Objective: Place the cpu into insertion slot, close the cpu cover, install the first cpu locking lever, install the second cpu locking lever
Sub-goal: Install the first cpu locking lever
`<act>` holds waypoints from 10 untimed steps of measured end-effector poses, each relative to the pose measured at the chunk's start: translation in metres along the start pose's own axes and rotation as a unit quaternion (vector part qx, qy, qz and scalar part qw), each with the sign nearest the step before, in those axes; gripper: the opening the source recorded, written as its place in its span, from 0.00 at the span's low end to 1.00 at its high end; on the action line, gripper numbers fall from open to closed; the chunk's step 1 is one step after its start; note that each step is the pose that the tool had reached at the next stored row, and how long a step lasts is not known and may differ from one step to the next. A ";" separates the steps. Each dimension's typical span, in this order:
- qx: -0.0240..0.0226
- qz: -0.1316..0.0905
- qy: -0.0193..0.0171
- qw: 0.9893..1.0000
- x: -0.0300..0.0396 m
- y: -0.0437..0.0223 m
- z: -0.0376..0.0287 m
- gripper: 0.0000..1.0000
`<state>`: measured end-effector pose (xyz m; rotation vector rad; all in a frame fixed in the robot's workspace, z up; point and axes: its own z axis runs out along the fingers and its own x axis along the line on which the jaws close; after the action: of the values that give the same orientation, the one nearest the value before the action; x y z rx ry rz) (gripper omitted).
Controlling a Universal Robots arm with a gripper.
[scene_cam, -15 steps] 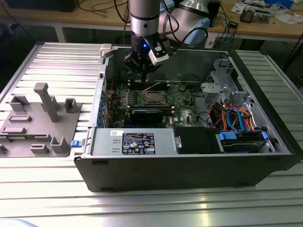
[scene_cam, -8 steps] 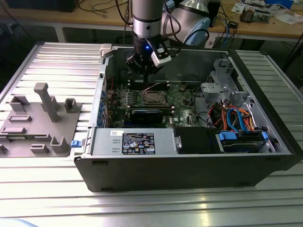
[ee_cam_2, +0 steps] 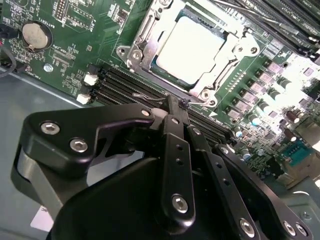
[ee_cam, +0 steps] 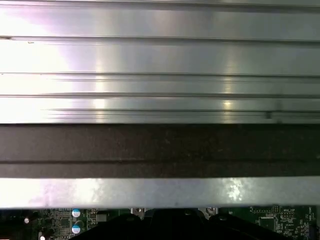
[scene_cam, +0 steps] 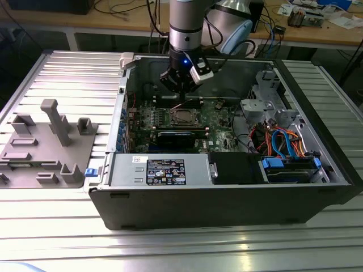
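A grey fixture [scene_cam: 48, 141] lies at the exterior view's left. Right of it, in the open case [scene_cam: 227, 204], the end effector [ee_cam_2: 174, 102] is clenched, tips at a thin wire lever [ee_cam_2: 147, 97]; the cpu [ee_cam_2: 192, 45] sits in its slot, the cpu cover [ee_cam_2: 141, 40] closed around it.

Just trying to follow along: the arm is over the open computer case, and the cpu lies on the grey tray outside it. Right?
Not quite. The cpu sits on the board inside the case, framed by the cover, as the second wrist view shows. The arm is indeed over the case.
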<state>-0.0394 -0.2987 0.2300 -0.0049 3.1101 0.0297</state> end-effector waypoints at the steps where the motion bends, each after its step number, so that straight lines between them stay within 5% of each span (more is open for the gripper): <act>1: 0.000 0.000 0.000 1.000 -0.0008 0.0013 0.0004 0.11; 10: 0.000 0.000 0.000 1.000 -0.0067 0.0022 0.0038 0.11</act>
<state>-0.0326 -0.2964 0.2264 -0.0052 3.1101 0.0297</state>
